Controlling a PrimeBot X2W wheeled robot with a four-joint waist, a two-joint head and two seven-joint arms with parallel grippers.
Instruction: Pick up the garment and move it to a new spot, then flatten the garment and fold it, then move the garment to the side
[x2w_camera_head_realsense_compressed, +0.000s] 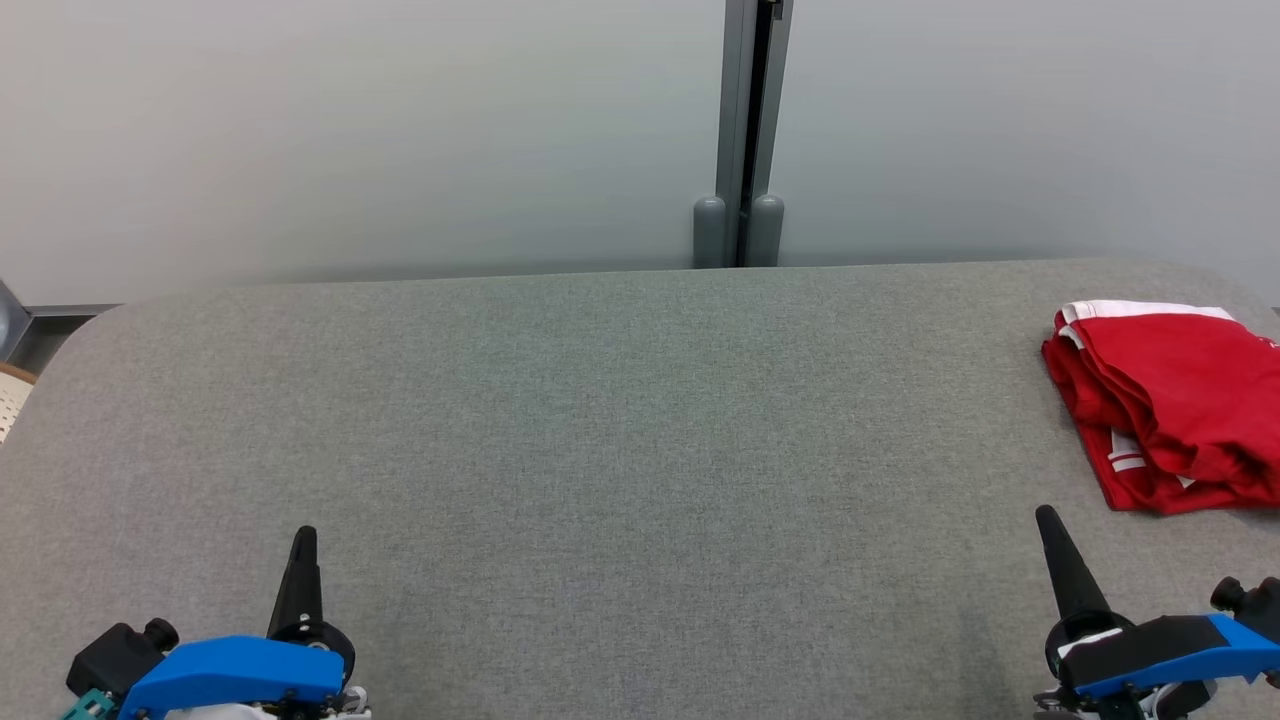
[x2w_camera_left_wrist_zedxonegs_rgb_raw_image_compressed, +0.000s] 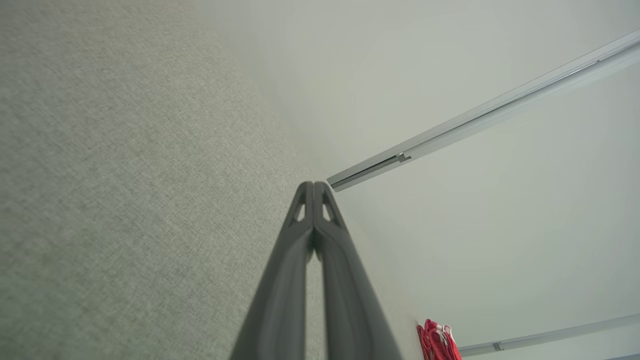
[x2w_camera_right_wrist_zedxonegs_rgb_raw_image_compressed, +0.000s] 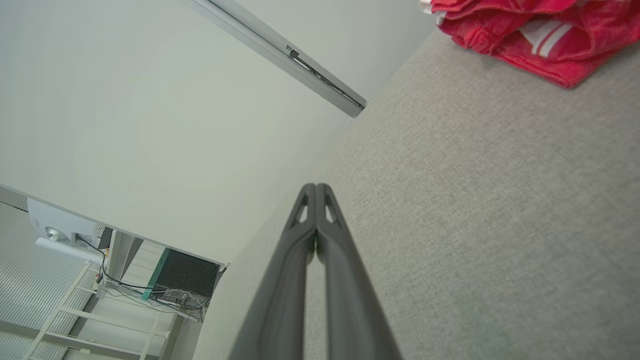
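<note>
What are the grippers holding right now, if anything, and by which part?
Nothing. The left gripper and right gripper are both shut and empty; the red garment lies on the table, apart from both.

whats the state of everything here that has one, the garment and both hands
garment: folded into rumpled layers, lying on the grey table at its right end, not held
left hand: shut, fingers pressed together, holding nothing, at the near left of the table
right hand: shut, holding nothing, at the near right, short of the garment and not touching it
</note>
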